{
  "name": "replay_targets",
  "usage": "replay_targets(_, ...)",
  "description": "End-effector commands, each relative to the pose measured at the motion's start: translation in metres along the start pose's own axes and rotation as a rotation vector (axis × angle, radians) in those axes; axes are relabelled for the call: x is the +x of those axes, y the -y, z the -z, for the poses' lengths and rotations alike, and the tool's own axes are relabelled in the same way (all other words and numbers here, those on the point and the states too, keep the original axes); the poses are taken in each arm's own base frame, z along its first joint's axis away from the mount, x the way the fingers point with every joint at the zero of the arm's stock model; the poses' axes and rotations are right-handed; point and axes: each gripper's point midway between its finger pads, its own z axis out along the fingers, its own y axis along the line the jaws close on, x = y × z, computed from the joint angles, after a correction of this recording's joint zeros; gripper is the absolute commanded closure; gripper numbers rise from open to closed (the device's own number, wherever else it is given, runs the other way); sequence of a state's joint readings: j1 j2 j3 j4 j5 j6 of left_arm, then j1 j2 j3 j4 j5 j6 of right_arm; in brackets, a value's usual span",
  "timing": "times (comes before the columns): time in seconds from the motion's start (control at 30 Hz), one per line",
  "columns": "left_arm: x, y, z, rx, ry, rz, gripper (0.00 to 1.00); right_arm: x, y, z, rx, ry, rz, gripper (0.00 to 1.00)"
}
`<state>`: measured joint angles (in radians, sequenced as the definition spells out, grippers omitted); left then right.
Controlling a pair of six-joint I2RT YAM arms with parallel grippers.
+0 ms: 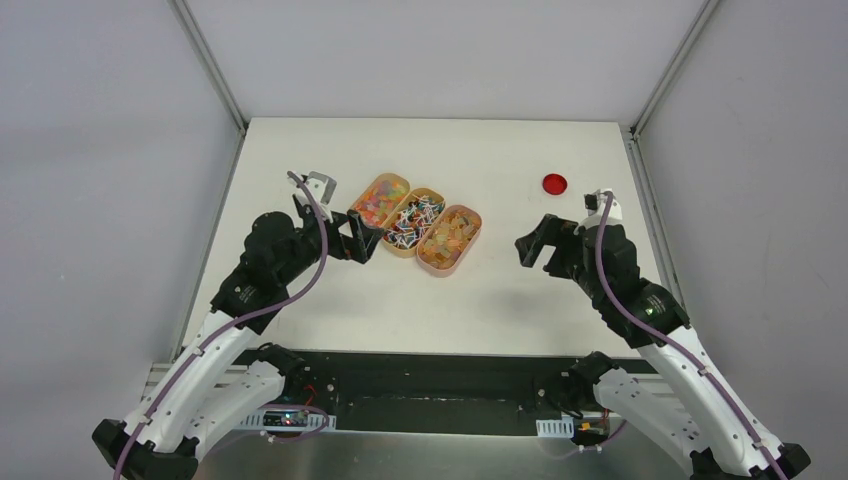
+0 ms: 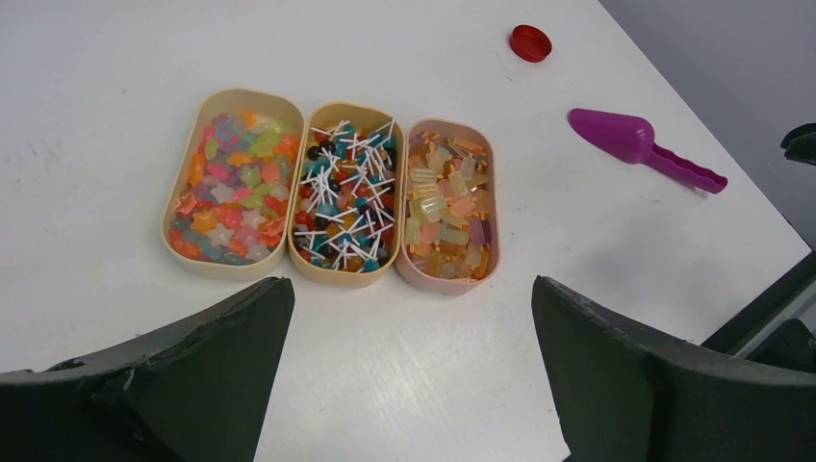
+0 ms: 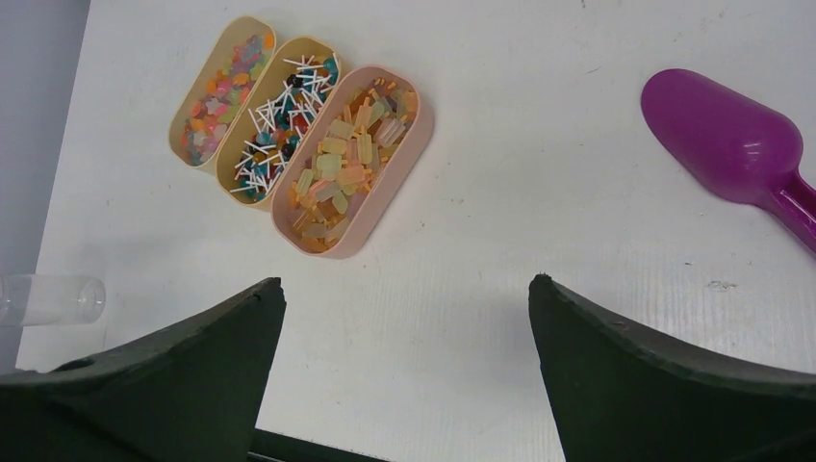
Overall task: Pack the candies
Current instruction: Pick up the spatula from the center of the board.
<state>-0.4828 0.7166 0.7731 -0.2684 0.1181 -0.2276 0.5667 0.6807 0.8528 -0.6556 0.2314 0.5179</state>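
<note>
The candies fill three oval trays lying side by side in the middle of the table. Mixed bright-coloured bits (image 2: 234, 183) are in the left tray, small pieces with white sticks (image 2: 346, 197) in the middle one, and orange-yellow gummies (image 2: 448, 204) in the pinkish right one (image 1: 449, 239). My left gripper (image 1: 366, 235) hovers just left of the trays, open and empty (image 2: 412, 284). Off to the trays' right, my right gripper (image 1: 531, 243) is also open with nothing between its fingers (image 3: 404, 281).
A magenta scoop (image 2: 635, 142) lies right of the trays, under my right arm in the top view. A flat red disc (image 1: 554, 183) sits at the back right. A clear vial (image 3: 48, 298) lies at the table's left side.
</note>
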Motion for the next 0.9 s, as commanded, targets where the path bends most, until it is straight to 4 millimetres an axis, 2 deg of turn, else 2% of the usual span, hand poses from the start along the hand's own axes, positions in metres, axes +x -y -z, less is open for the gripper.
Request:
replay_targets(0.0, -0.012, 0.003, 0.004, 0.013, 0.046, -0.001, 0.01, -0.021, -0.005, 0.001, -0.014, 0.085, -0.003, 0.0)
replay_targets(0.2, -0.016, -0.01, 0.005, -0.067, 0.059, 0.011, 0.01, -0.037, 0.016, -0.018, 0.108, 0.199, 0.044, 0.0)
replay_targets(0.43, -0.011, -0.021, 0.011, -0.119, 0.08, -0.007, 0.01, -0.057, 0.05, -0.053, 0.351, 0.249, 0.351, 0.0)
replay_targets(0.53, -0.011, -0.02, 0.008, -0.115, 0.071, -0.002, 0.01, -0.052, 0.062, -0.077, 0.406, 0.134, 0.521, 0.0)
replay_targets(0.6, -0.008, -0.012, 0.006, -0.067, 0.052, 0.005, 0.01, -0.045, 0.073, -0.095, 0.404, 0.019, 0.576, 0.01)
replay_targets(0.63, -0.007, -0.007, 0.005, -0.042, 0.044, 0.006, 0.01, -0.035, 0.082, -0.108, 0.403, -0.064, 0.582, 0.02)
replay_targets(0.73, -0.006, -0.002, 0.004, -0.014, 0.034, 0.007, 0.02, -0.02, 0.1, -0.129, 0.384, -0.246, 0.561, 0.1)
replay_targets(0.87, -0.008, -0.003, 0.006, -0.018, 0.044, 0.006, 0.02, -0.009, 0.117, -0.146, 0.344, -0.386, 0.525, 0.17)
